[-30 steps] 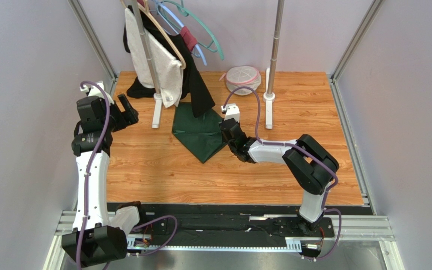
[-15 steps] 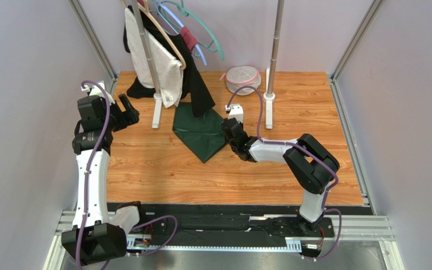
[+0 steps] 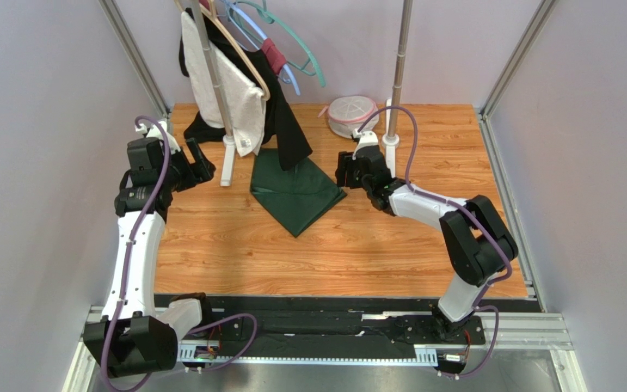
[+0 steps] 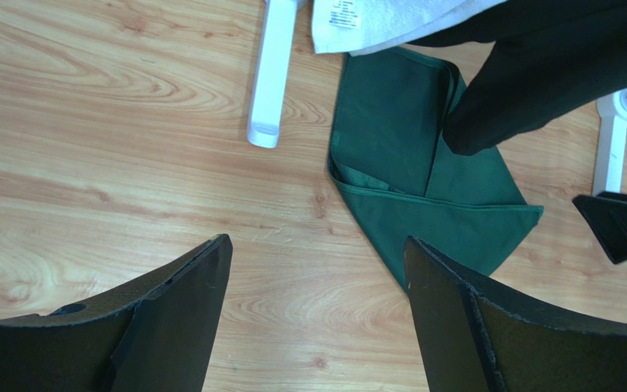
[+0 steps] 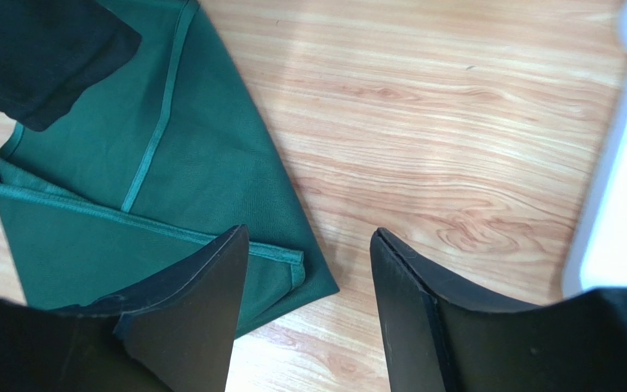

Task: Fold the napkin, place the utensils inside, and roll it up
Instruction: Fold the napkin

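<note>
napkin: dark green folded cloth napkin [image 3: 292, 196] lies flat on the wooden counter [image 3: 374, 245], its far part under a hanging black garment [image 3: 288, 135] | left tool [image 3: 196, 161]: jaws wide apart, empty, over bare wood beside the white rack foot [image 3: 228, 163], left of the napkin | right tool [image 3: 344, 170]: jaws apart, empty, by the napkin's right corner

A small white tag [image 4: 351, 12] sits on the pale towel [image 4: 407, 20], far ahead of the left gripper [image 4: 317, 245] and slightly to its right. Its rows of dark print are too small to read. No other writing is legible.
</note>
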